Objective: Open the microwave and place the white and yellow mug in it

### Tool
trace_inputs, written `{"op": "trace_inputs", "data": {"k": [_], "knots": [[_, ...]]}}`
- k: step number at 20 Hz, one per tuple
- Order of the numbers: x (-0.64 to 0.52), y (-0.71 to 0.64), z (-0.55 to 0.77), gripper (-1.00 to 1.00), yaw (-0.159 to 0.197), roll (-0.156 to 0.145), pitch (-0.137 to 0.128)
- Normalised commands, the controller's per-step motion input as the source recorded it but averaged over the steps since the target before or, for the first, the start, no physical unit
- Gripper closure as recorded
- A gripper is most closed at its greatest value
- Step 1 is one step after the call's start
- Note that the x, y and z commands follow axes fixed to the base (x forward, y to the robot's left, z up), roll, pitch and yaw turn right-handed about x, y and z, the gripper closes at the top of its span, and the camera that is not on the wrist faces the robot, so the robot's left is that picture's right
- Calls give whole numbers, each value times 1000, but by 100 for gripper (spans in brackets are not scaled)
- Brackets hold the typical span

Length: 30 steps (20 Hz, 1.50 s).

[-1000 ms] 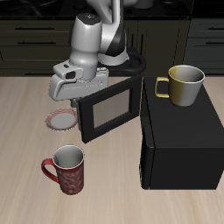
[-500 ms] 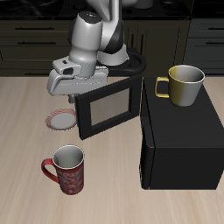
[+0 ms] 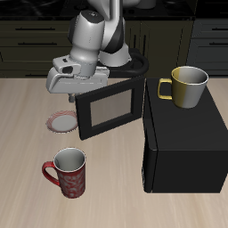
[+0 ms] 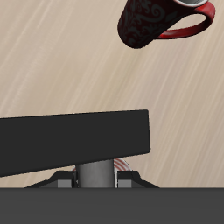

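Microwave (image 3: 183, 141) sits on the table, door (image 3: 110, 109) swung well out and standing roughly edge-on to the body, window panel facing the table's front edge. Compared with half a second and a second back, the door's free edge is a bit further round toward 9 o'clock and the gripper (image 3: 71, 82) has slid the same way and slightly up, so the opening swing is still going, though only slowly now. The gripper sits at the door's top outer corner; the claw is closed narrow around the handle, with the fingers on either side of it. Wrist view shows the door's black top edge (image 4: 74, 140) with a grey bar (image 4: 99, 172) just under it, plus floor-like tabletop, the red mug and a bit of the plate.

White and yellow mug (image 3: 185, 86) stands upright on top of the microwave, near its back, at about 2 o'clock from the door, untouched and unmoved across all three exterior pictures. Red mug (image 3: 67, 172) stands at 7 o'clock from the door, near the front edge; a small round plate (image 3: 62, 120) lies at 9 o'clock, just beside the door's free edge.

Judgement: opening step looks nearly done; cavity likely reachable. Mug pick not yet begun
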Motion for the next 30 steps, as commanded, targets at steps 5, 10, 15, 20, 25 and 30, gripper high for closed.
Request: {"op": "trace_inputs", "data": {"k": [5,10,15,20,25,30], "knots": [[-300,119,-134,100,-39,23,-30],[-233,-40,6,100,-102,3,-17],[-163,-140,2,100,-74,-42,-14],[-110,-109,-57,100,-60,-23,9],[-144,-68,-101,100,-38,-27,14],[-244,-173,-91,100,-32,-48,12]]}}
